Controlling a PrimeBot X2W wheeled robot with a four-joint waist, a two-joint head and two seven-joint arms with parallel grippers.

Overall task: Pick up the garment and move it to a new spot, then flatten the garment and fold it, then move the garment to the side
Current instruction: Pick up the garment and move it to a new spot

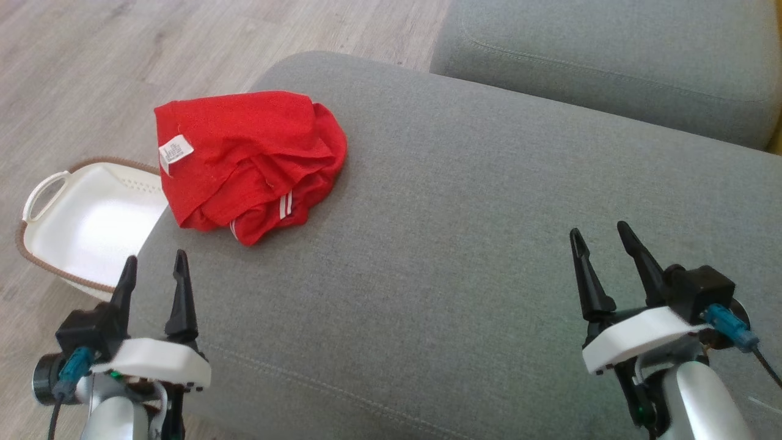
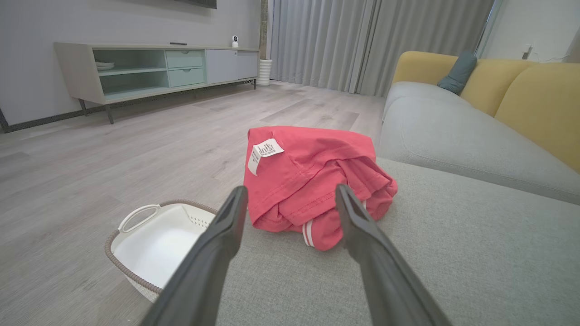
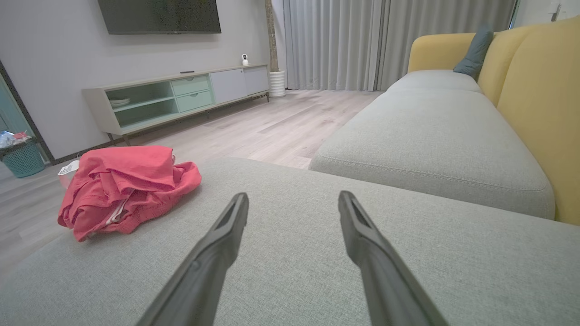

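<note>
1. The red garment [image 1: 244, 162] [image 2: 312, 181] [image 3: 127, 190] lies bunched at the far left corner of the grey seat cushion [image 1: 427, 214], its white label up and white stripes showing along its near edge.
2. Our left gripper [image 1: 155, 256] [image 2: 291, 189] hovers over the cushion's near left edge, fingers spread, pointing at the garment but apart from it.
3. Our right gripper [image 1: 598, 228] [image 3: 293, 195] hangs over the cushion's near right part, fingers spread, well apart from the garment.
4. A white basket [image 1: 46, 183] [image 2: 136, 213] with a brown woven rim stands on the floor just beside the cushion's left side; its white bottom lies bare.
5. A teal bin [image 3: 22, 159] sits on the floor well away from the cushion; its contents are too blurred to name.
</note>
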